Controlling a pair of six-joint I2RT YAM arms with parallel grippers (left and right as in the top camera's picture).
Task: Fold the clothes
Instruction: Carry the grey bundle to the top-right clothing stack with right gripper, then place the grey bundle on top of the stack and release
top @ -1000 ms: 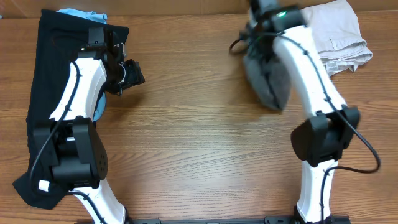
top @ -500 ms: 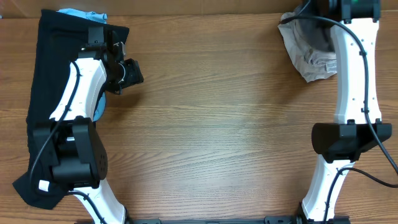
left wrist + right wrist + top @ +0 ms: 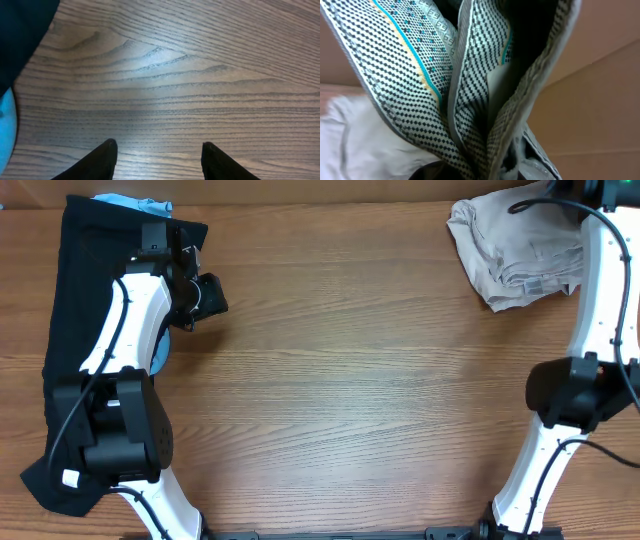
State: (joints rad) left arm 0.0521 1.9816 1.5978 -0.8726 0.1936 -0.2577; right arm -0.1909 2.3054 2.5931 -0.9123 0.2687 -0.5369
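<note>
Right arm (image 3: 600, 300) swung to table (image 3: 350, 380) right edge since 1 s ago, taking grey shorts (image 3: 470, 95) from right of table centre. Black garment (image 3: 70, 310) lay along table left edge. Left gripper (image 3: 157, 157) wide, empty, over bare wood. Beige pile (image 3: 515, 250) at table back-right corner. Right gripper (image 3: 480, 170) clamped grey shorts, lifted.

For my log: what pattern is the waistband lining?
Waistband lining: black-and-white checks, teal and yellow stripe; right wrist view.

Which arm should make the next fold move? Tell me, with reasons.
Right. The shorts fill its wrist view, lifted, apparently gripped. The left gripper hangs over bare table, jaws open and empty, far from the tan pile.
</note>
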